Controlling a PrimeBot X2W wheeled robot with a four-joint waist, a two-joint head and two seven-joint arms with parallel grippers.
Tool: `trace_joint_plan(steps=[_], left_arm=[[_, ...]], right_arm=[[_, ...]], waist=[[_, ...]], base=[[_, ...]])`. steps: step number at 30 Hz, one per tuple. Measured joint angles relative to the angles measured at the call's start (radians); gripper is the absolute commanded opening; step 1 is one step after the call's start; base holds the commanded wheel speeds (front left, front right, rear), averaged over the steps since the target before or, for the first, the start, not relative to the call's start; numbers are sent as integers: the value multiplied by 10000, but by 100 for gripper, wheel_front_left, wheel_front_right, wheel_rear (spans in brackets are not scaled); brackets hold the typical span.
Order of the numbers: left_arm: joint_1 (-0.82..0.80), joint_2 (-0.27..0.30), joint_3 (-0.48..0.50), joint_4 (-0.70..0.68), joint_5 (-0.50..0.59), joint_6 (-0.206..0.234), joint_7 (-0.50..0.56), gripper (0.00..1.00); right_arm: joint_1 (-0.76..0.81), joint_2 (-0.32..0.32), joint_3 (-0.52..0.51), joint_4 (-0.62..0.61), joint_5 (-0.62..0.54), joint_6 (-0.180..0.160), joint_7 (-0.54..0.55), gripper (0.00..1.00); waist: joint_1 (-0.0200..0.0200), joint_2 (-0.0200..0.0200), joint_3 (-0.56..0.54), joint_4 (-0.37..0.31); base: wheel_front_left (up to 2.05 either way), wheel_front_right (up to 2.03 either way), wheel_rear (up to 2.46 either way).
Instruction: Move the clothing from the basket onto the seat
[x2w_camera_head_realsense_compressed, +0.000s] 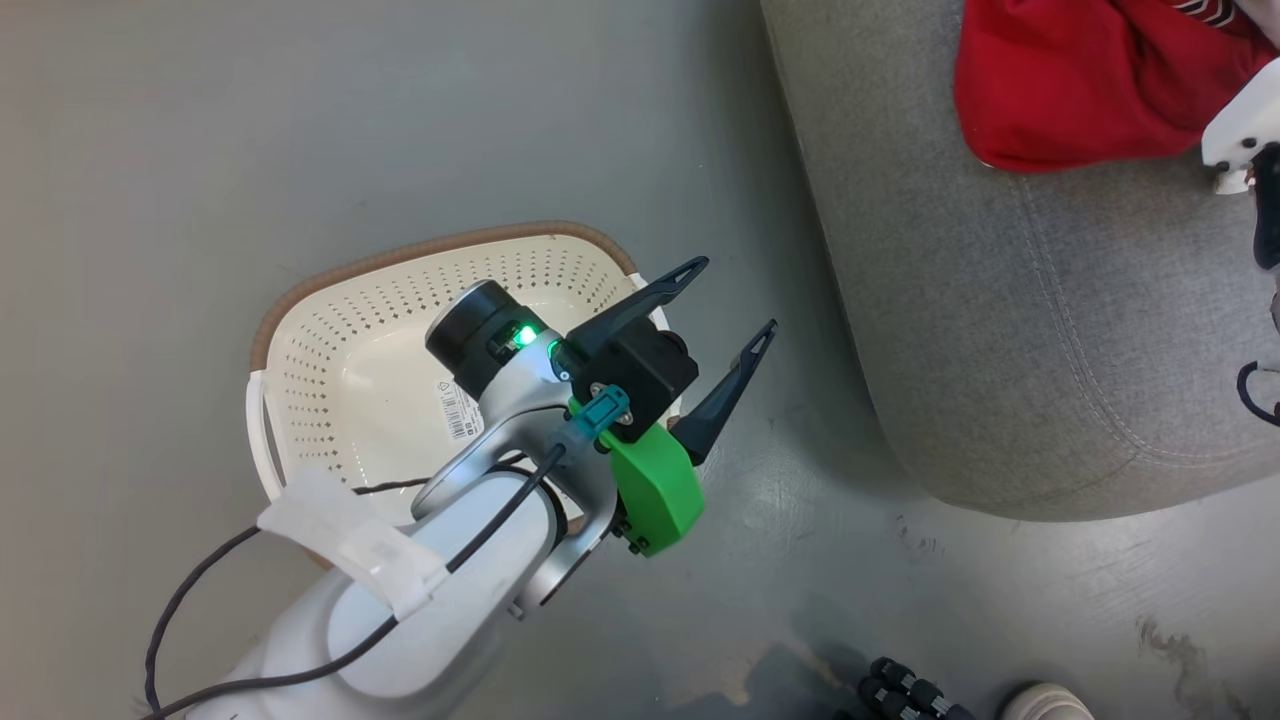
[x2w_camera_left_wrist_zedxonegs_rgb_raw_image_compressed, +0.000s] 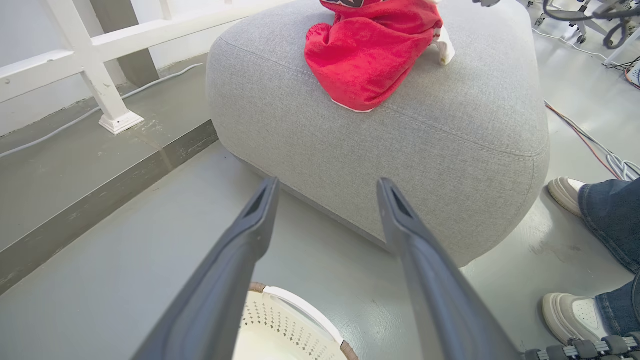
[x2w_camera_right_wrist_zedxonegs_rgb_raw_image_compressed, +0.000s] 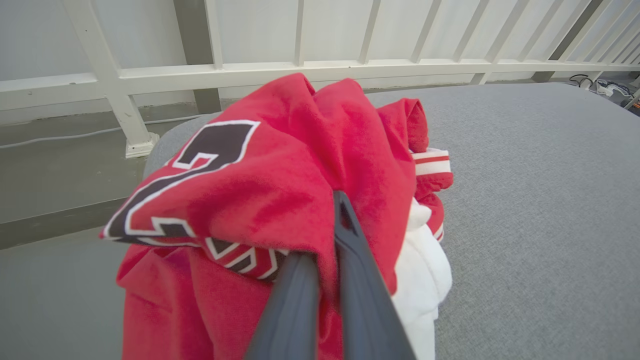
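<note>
Right end effector (x2w_camera_right_wrist_zedxonegs_rgb_raw_image_compressed: 322, 225) is pinched shut on a fold of the red clothing (x2w_camera_right_wrist_zedxonegs_rgb_raw_image_compressed: 260, 200), heaped on the seat (x2w_camera_right_wrist_zedxonegs_rgb_raw_image_compressed: 525, 200) directly under its fingers; left end effector (x2w_camera_head_realsense_compressed: 735, 295) hangs spread wide over the basket (x2w_camera_head_realsense_compressed: 340, 330) rim, well apart from the heap.

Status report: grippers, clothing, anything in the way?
Left gripper open above the basket, empty where visible. Right gripper shut on the clothing, on the seat. Person's shoes beside the seat.
</note>
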Motion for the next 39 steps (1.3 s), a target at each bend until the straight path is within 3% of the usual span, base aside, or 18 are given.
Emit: trace_joint_plan(steps=[2,4,5,7,27,39], left_arm=[[0,12,17,-8,-2,0,0,100],[0,48,79,-35,-2,2,2,100],[0,69,117,-46,-4,10,0,100],[1,105,186,-50,-12,12,0,100],[89,403,704,19,-274,201,-357,100],[377,364,1208,272,-708,347,-1112,100]], right_arm=[[-2,19,46,119,-59,71,-58,0],[-4,35,159,224,-111,176,-136,34],[-5,61,209,267,-151,188,-142,46],[-5,146,293,359,-184,247,-196,100],[706,510,633,568,-316,1160,-704,100],[1034,-165,414,-961,-616,1298,-721,100]], waist=[[0,0,-5,-26],[-1,0,-9,-67],[0,0,-11,-95],[0,0,-21,-158],[-1,0,-569,-1290],[-2,0,-1522,-1645]], base=[[0,0,0],[0,0,0],[0,0,0],[0,0,0],[0,0,0],[0,0,0]])
